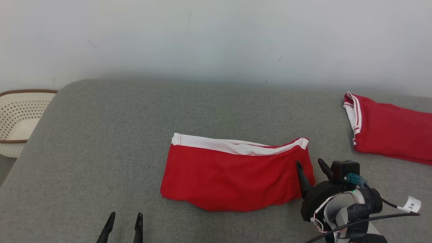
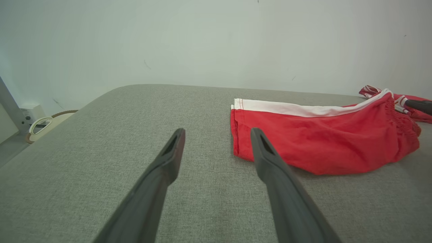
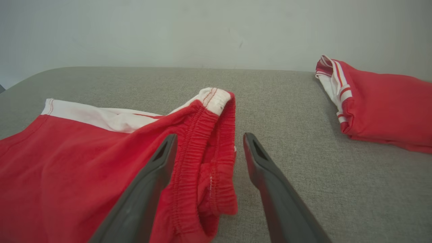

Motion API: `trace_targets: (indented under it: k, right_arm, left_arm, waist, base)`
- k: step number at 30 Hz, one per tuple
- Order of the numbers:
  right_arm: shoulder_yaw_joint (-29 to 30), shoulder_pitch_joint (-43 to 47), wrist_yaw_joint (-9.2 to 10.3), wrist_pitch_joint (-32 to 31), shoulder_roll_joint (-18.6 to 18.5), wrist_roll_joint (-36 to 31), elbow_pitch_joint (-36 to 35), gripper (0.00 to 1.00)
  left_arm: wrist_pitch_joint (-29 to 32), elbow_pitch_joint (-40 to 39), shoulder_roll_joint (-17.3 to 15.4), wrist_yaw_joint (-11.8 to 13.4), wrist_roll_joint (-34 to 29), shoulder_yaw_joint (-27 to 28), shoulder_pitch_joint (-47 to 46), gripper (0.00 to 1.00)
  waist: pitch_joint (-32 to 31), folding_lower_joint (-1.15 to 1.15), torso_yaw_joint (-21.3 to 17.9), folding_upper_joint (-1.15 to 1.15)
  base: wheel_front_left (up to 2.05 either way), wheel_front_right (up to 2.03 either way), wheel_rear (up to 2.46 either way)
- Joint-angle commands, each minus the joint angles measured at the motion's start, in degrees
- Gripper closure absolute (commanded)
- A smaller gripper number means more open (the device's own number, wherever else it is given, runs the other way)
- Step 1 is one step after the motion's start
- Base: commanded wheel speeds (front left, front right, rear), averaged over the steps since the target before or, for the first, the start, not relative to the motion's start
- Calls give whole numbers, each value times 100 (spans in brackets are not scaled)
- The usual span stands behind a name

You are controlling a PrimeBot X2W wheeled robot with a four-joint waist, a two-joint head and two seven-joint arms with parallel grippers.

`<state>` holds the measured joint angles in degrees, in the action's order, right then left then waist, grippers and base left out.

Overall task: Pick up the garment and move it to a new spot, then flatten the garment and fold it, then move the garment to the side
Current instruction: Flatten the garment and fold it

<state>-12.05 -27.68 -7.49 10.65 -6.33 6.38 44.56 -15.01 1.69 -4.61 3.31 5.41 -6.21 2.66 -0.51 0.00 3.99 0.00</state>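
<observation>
The garment (image 1: 233, 175) is a pair of red shorts with a white side stripe, lying folded flat in the middle of the grey table (image 1: 101, 152). My right gripper (image 1: 309, 162) stands open at its right end. In the right wrist view the elastic waistband (image 3: 202, 158) sits between the fingers of the right gripper (image 3: 210, 136), one finger over the red cloth (image 3: 84, 162), the other over bare table. My left gripper (image 1: 126, 215) is open near the front edge, well left of the garment. In the left wrist view the left gripper (image 2: 217, 131) has the shorts (image 2: 324, 135) just to its right.
A second red garment with white trim (image 1: 391, 135) lies at the table's right end, also seen in the right wrist view (image 3: 381, 108). A perforated cream basket (image 1: 20, 118) stands off the table's left end. A pale wall runs behind the table.
</observation>
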Motion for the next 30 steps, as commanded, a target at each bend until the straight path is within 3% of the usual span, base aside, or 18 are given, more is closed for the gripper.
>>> trace_targets:
  k: [1, 12, 23, 24, 25, 26, 30]
  right_arm:
    - [47, -229, 0, 66, 41, 47, 361, 0]
    - [372, -983, 0, 178, -49, -36, 2052, 0]
    - [286, -1238, 0, 215, 131, 270, 2739, 2]
    - [265, -1241, 0, 220, 148, 303, 2757, 28]
    - [241, -1247, 0, 226, 155, 338, 2773, 68]
    - [214, -1247, 0, 223, 161, 378, 2784, 100]
    - [120, -1196, 0, 310, 92, 534, 2770, 100]
  left_arm:
    - [-19, 32, 18, -5, -13, -12, -81, 0]
    - [-19, 63, 52, -7, -40, -95, -257, 0]
    - [-19, 221, 65, -94, -5, -69, -413, 0]
    - [-19, 238, 66, -96, -5, -72, -405, 0]
    - [-19, 255, 67, -99, -4, -71, -403, 0]
    - [-19, 264, 69, -99, -1, -65, -400, 0]
    - [-19, 296, 75, -91, 7, -21, -353, 0]
  waist:
    - [91, 0, 144, 0]
    - [311, 0, 325, 0]
    - [391, 0, 380, 0]
    - [393, 0, 391, 0]
    - [393, 0, 401, 0]
    - [393, 0, 411, 0]
    - [359, 0, 423, 0]
  base:
    - [0, 0, 0]
    - [0, 0, 0]
    - [0, 0, 0]
    - [0, 0, 0]
    - [0, 0, 0]
    - [0, 0, 0]
    - [0, 0, 0]
